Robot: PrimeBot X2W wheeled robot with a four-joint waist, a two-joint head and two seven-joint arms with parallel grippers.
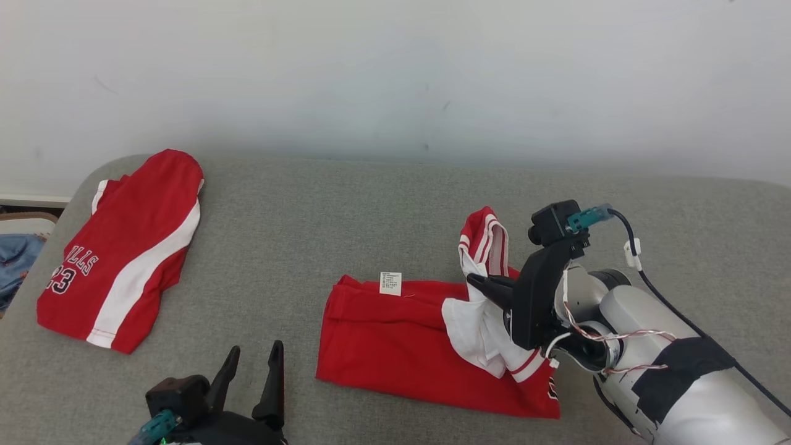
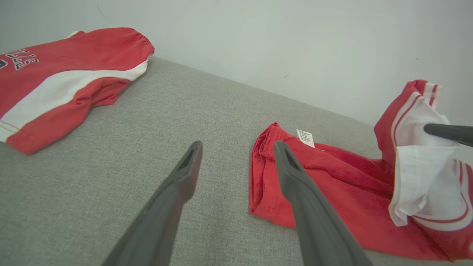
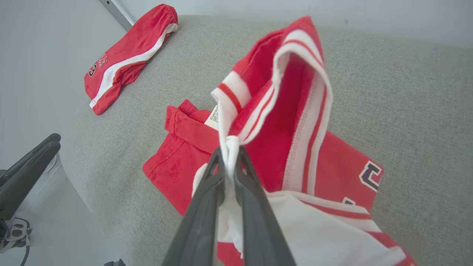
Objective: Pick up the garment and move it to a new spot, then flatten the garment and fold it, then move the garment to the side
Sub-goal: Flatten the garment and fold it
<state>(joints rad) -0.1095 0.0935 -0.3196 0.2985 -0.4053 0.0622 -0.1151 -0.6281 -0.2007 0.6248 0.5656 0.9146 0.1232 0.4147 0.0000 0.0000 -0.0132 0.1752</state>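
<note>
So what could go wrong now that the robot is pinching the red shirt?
The right hand pinches only a thin bit of the red garment, so the cloth might slip out when lifted.
The rest lies bunched on the grey cushion, so pulling one side could drag it crooked.
The left hand is open and off the cloth, so nothing steadies the far end.

**Small Print, Cropped Edges**

The label (image 1: 390, 283) on the red garment (image 1: 395, 346) is carrying print too small to read, and the garment's dark lettering (image 3: 369, 174) is disappearing beneath a white panel (image 3: 332, 229). A fold is swallowing the second red garment's (image 1: 117, 253) lettering. The head view's left edge is cropping a blue cloth (image 1: 15, 266).
</note>
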